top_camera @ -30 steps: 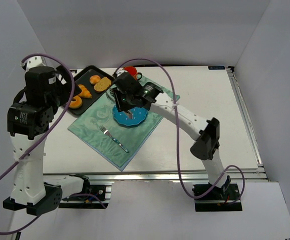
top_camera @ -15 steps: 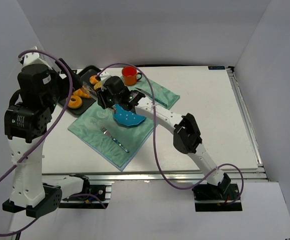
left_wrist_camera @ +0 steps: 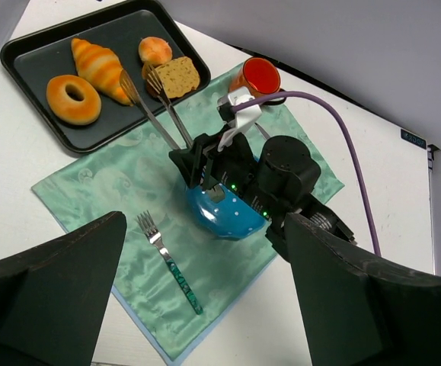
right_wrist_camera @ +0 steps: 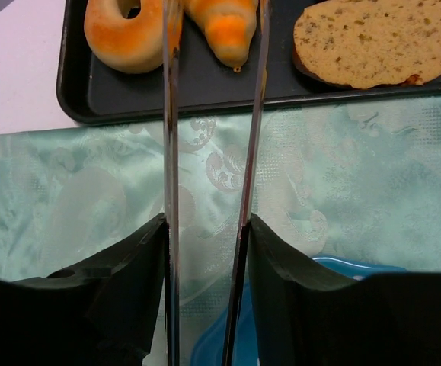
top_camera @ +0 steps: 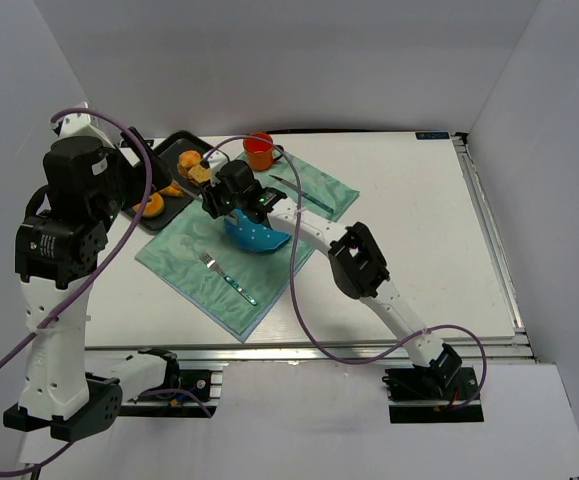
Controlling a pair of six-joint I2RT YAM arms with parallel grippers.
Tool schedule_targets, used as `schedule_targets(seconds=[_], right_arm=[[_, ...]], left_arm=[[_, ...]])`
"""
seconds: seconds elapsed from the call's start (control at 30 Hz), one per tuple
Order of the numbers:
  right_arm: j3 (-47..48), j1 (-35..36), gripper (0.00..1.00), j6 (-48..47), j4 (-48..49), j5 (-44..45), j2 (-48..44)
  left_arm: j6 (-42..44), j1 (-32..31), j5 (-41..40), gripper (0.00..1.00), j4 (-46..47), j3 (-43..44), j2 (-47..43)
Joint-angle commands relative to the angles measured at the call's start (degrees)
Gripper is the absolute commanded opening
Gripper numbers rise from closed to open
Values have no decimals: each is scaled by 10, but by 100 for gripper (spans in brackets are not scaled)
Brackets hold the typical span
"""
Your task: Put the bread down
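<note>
The croissant (left_wrist_camera: 98, 67) lies in the black tray (left_wrist_camera: 30, 53) between a donut (left_wrist_camera: 73, 99) and a toast slice (left_wrist_camera: 179, 76). It also shows in the right wrist view (right_wrist_camera: 228, 27). My right gripper (right_wrist_camera: 207, 229) is shut on metal tongs (left_wrist_camera: 155, 110), above the blue plate (left_wrist_camera: 228, 221). The tongs' arms are spread, and their tips reach over the tray just right of the croissant without holding it. My left gripper (left_wrist_camera: 205, 221) is open and empty, high above the cloth. In the top view my left arm partly hides the tray.
A round bun (left_wrist_camera: 154, 50) lies at the tray's far side. An orange mug (left_wrist_camera: 259, 76) stands behind the plate. A fork (left_wrist_camera: 167, 263) with a green handle lies on the green cloth (left_wrist_camera: 91, 183). White walls enclose the table.
My right arm has moved down and to the left, with the tongs' tips over the tray. My left arm has shifted only slightly.
</note>
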Motion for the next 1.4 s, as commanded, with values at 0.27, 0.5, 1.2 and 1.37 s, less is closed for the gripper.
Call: schedule_targets(seconds=[0.27,0.5,1.2,1.37], right_arm=[[38,4,52,-10,57,-21,24],[42,5,54,-23,60,2,36],[63,5,54,-25,88,7,74],[63,5,54,-32,86,13,79]], left_arm=[[7,-2,4,95,1,-10,-9],[3,-2,4,95,2,-16,-9],[9,-2,-7,95,0,-23,-8],[8,-2,-7,95,1,-25,-9]])
